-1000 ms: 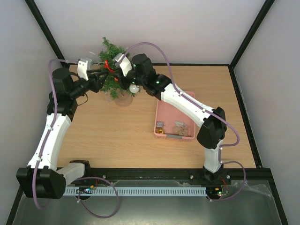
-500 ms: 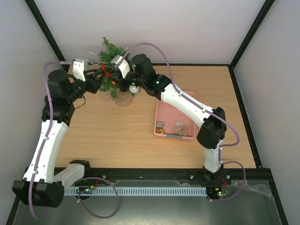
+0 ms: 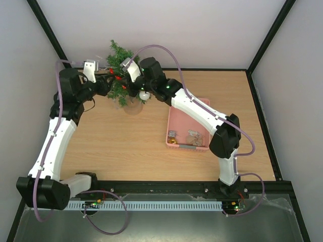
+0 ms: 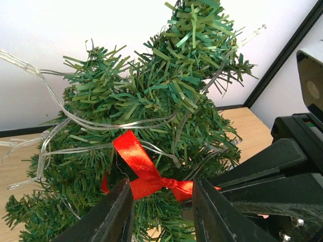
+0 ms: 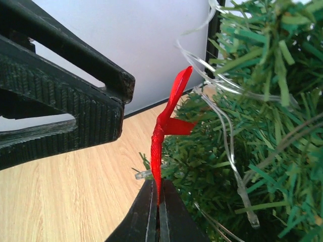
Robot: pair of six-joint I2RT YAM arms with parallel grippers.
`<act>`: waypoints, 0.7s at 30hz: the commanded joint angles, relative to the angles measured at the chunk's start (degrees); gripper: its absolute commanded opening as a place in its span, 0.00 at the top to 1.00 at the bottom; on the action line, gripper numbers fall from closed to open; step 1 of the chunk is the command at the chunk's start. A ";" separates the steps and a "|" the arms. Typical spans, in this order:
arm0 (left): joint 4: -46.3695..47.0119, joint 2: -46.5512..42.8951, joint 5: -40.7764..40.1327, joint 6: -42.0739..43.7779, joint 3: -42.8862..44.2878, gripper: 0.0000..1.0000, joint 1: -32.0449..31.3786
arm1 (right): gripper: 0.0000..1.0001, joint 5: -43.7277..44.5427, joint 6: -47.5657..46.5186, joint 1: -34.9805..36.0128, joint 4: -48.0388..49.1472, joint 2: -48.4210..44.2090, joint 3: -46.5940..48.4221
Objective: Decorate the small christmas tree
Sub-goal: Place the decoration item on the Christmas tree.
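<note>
Step in hand: hanging the red bow [image 4: 144,169] on the small tree [image 4: 192,75], about halfway up its near side.
Tree: stands at the far left of the table [image 3: 126,146], between the two arms.
Right gripper [image 5: 157,201]: clenched on the bow's lower edge, holding it up in front of the branches.
Left gripper [image 4: 161,194]: fingers spread apart, one on either side of the bow, gripping nothing.
Next move, as I judge it: the bow has to catch on a branch before the right gripper lets go, or it will drop; the clear light string [image 4: 101,126] runs just beside it and could snag.
Count: one tree, one bow, one light string, one white ball [image 3: 144,95] low on the tree, one pink basket [image 3: 169,123] with roughly three small trinkets [image 3: 192,135], too small to name.
</note>
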 commanded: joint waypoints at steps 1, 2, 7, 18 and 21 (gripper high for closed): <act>3.88 1.03 2.01 -0.85 0.02 0.66 -0.10 | 0.98 2.33 0.44 -0.53 -2.12 1.10 2.90; 4.61 1.25 1.98 -1.07 -0.36 0.66 -0.10 | 0.98 2.49 0.43 -0.58 -2.25 1.11 2.83; 5.98 2.76 1.69 -0.88 -0.67 0.68 -0.10 | 0.97 3.06 0.78 -0.64 -2.09 1.03 2.83; 8.76 5.71 2.33 -1.61 -1.64 0.68 -0.10 | 0.94 4.96 0.28 -0.79 -2.70 1.37 2.70; 10.13 6.14 2.24 -1.57 -2.60 0.69 -0.18 | 0.94 4.68 0.45 -0.72 -2.30 1.29 2.65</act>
